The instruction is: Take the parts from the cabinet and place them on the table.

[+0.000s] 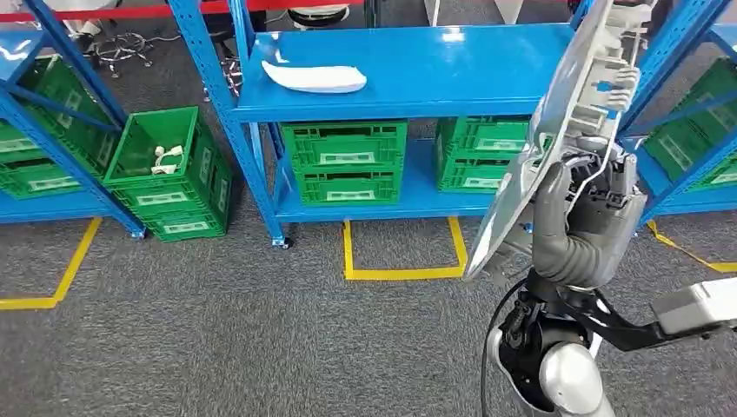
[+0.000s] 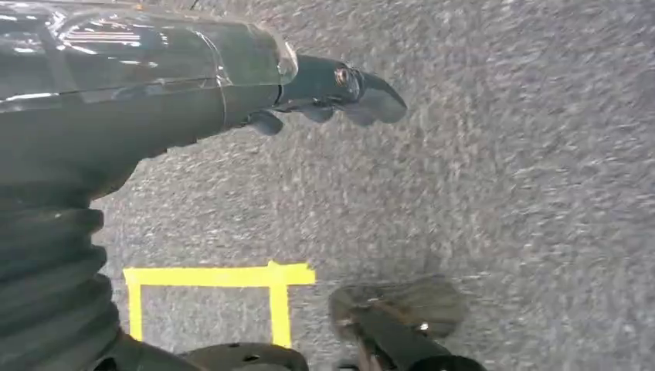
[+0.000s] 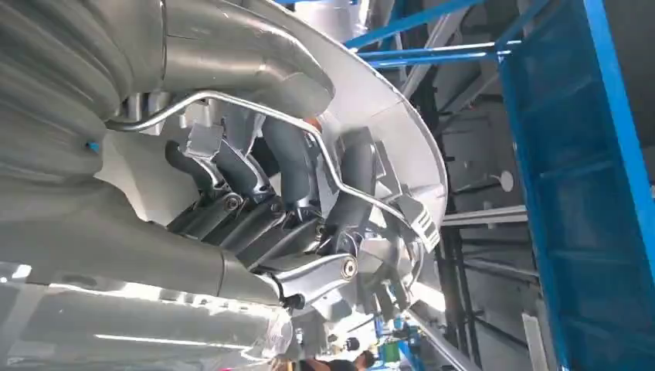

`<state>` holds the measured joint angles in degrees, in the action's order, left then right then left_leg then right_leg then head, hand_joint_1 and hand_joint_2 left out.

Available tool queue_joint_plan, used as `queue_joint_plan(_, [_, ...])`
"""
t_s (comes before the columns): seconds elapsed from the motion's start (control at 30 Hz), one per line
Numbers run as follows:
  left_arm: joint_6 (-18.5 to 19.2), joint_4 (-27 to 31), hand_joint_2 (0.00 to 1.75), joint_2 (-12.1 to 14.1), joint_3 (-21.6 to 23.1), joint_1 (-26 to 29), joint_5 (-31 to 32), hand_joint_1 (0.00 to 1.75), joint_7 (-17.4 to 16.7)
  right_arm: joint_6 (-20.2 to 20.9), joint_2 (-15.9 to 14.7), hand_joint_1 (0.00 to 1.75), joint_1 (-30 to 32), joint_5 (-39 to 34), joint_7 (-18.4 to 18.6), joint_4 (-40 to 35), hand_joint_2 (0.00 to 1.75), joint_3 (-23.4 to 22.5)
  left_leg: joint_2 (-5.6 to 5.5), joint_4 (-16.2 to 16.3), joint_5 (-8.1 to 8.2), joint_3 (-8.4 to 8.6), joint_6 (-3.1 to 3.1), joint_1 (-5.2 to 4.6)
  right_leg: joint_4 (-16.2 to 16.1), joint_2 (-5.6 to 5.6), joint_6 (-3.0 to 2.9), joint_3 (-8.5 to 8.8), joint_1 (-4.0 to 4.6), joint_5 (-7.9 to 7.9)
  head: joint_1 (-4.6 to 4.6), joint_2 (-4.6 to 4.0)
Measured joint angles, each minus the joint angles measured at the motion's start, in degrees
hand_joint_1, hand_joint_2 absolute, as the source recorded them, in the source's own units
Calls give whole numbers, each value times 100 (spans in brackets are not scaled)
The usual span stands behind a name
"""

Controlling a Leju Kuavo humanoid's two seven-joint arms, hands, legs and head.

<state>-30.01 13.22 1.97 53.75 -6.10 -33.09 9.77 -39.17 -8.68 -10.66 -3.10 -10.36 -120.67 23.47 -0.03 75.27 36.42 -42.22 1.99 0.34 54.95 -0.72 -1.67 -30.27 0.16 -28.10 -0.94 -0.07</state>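
My right hand [image 1: 584,221] is raised at the right and grips a long silver-white moulded part [image 1: 569,104], held upright and tilted, its ribbed back towards me. Up close, the dark fingers [image 3: 293,178] curl into that part's [image 3: 405,139] inner ribs. A second white curved part [image 1: 315,78] lies on the blue rack's shelf [image 1: 434,78], apart from the hand. My left hand [image 2: 328,93] hangs over grey carpet with nothing in it, its fingers loosely extended.
Green crates [image 1: 346,161] stand on the rack's lower shelf, and an open one [image 1: 165,165] with small white pieces sits on the floor at the left. Yellow tape [image 1: 404,271] marks the carpet before the rack. Blue uprights [image 1: 217,87] frame the shelf.
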Motion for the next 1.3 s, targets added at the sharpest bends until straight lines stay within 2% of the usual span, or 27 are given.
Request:
queue_joint_plan(0.07, [0,-2,175,0,0,0,0,0,-2,0,0,164,20,4,24,0,175,2,-1,-88,-366,272,-24,-4,107,-1,7,-219,18,80,-15,0])
queue_joint_plan(0.1, [0,-2,175,2,0,-4,2,0,0,-2,0,164,27,11,42,0,175,9,-2,-430,-565,573,-55,-6,164,0,12,-321,27,115,-24,0])
queue_joint_plan(0.13, [0,-4,175,2,0,-11,2,0,0,-2,0,164,27,17,63,-2,175,17,-10,-955,-623,975,-111,-23,217,1,25,-401,37,149,-33,0])
queue_joint_plan(0.17, [0,-4,175,22,0,-19,2,0,0,0,0,164,28,30,81,-4,175,22,-24,-1434,-475,1350,-191,-59,258,-4,50,-452,31,167,-24,0])
queue_joint_plan(0.2, [0,-4,175,24,0,-22,7,0,4,0,0,164,24,46,85,-7,175,22,-3,-1806,-379,1550,-217,-70,293,-13,76,-474,41,194,-33,0])
queue_joint_plan(0.3, [0,-7,175,26,0,-18,7,0,7,-2,0,164,27,68,92,-24,175,31,-31,-1856,-441,1485,-259,-113,261,-42,167,-535,0,358,-48,0])
queue_joint_plan(0.33, [0,-7,175,18,0,-12,7,0,7,-2,-2,164,30,68,94,-39,175,39,-15,-1979,-512,1428,-286,-62,271,-23,195,-574,35,362,-56,0])
queue_joint_plan(0.4, [0,-11,175,26,0,-24,9,0,7,-2,-9,164,28,68,94,-42,175,59,-5,-1965,-659,1311,-344,-27,650,35,297,-710,-23,-242,-5,0])
queue_joint_plan(0.47, [2,-11,175,11,0,-19,9,0,7,-2,-9,164,32,68,98,-46,175,83,-5,-1957,-786,1150,-347,-30,1494,33,363,-840,-74,-858,11,0])
queue_joint_plan(0.5, [2,-11,175,11,0,-17,9,0,7,-2,-9,164,38,68,105,-46,175,90,-4,-1946,-855,1059,-338,-25,1831,34,385,-856,-85,-951,22,2])
queue_joint_plan(0.53, [7,-11,175,9,0,-16,13,0,7,-2,-9,164,37,70,120,-46,175,96,3,-1930,-921,954,-320,-19,1962,34,400,-800,-96,-851,35,0])
queue_joint_plan(0.57, [7,-11,175,9,0,-17,17,0,7,-2,-9,164,37,72,135,-48,175,101,11,-1912,-984,855,-301,-13,1856,33,412,-650,-112,-631,39,0])
queue_joint_plan(0.63, [9,-11,175,0,0,-17,20,0,7,-2,-9,164,37,83,166,-48,175,107,19,-1867,-1092,685,-239,14,1084,34,440,-75,-140,-258,35,2])
queue_joint_plan(0.7, [9,-11,175,0,0,-20,24,0,7,-2,-7,164,17,90,179,-50,175,116,29,-1800,-1165,580,-169,-19,57,78,430,575,-160,-376,83,0])
queue_joint_plan(0.73, [9,-13,175,0,0,-21,26,0,7,-2,-4,164,3,94,179,-52,175,118,41,-1801,-1254,535,-126,-22,-63,103,342,619,-143,-463,61,0])
queue_joint_plan(0.77, [9,-15,175,2,0,-21,26,0,4,-2,-4,164,9,105,181,-50,175,124,67,-1810,-1328,494,-97,-18,-46,110,327,547,-123,-447,33,2])
queue_joint_plan(0.83, [18,-17,175,7,0,-2,24,0,-18,-2,-4,164,37,109,221,-42,175,133,88,-1822,-1404,428,-23,-15,-28,77,206,388,-138,-343,27,0])
queue_joint_plan(0.87, [35,-20,175,7,2,-2,26,0,-24,0,-11,164,41,103,244,-37,175,136,82,-1735,-1172,356,1,7,-3,49,142,350,-125,-277,-24,2])
queue_joint_plan(0.93, [83,-17,175,0,2,-3,24,0,-35,0,-15,164,71,70,280,-28,175,136,46,-987,-393,171,18,17,0,41,62,174,-84,-180,-85,0])
queue_joint_plan(0.97, [90,-13,175,-9,2,-6,26,0,-35,0,-20,164,89,57,280,-20,175,138,22,-541,-150,74,23,14,2,32,39,102,-58,-122,-107,0])
queue_joint_plan(1.0, [92,-13,175,-13,2,-5,24,0,-39,0,-20,164,105,50,280,0,175,144,7,-145,-66,9,18,12,4,15,19,29,-22,-68,-107,0])
queue_joint_plan(1.03, [92,-15,175,-15,2,-4,15,0,-63,0,-22,164,135,48,280,20,175,151,3,71,-180,16,-7,8,8,9,2,-37,12,-15,-111,0])
queue_joint_plan(1.07, [92,-15,175,-15,2,-3,0,0,-83,0,-24,164,175,37,286,41,175,157,0,69,-429,119,-50,-10,11,6,-9,-103,55,35,-120,0])
queue_joint_plan(1.13, [144,-15,175,-17,2,-9,-26,0,-206,0,-24,164,232,-55,339,88,175,179,-25,-641,-791,687,-207,-81,14,5,-20,-189,122,115,-120,0])
queue_joint_plan(1.2, [186,-15,175,-4,2,-10,-44,0,-295,0,-24,164,286,-127,334,142,175,214,-69,-1710,-654,1445,-423,-218,35,1,-11,-222,170,164,-115,0])
queue_joint_plan(1.23, [188,-13,175,-11,2,-22,-48,0,-286,0,-22,164,306,-162,323,164,175,223,-8,-1949,-592,1547,-412,-205,39,-17,7,-238,155,203,-114,0])
queue_joint_plan(1.3, [190,-15,175,-17,2,-21,-59,0,-291,0,-22,164,369,-260,269,219,175,236,-22,-1977,-604,1512,-425,-224,40,-19,45,-283,137,273,-131,0])
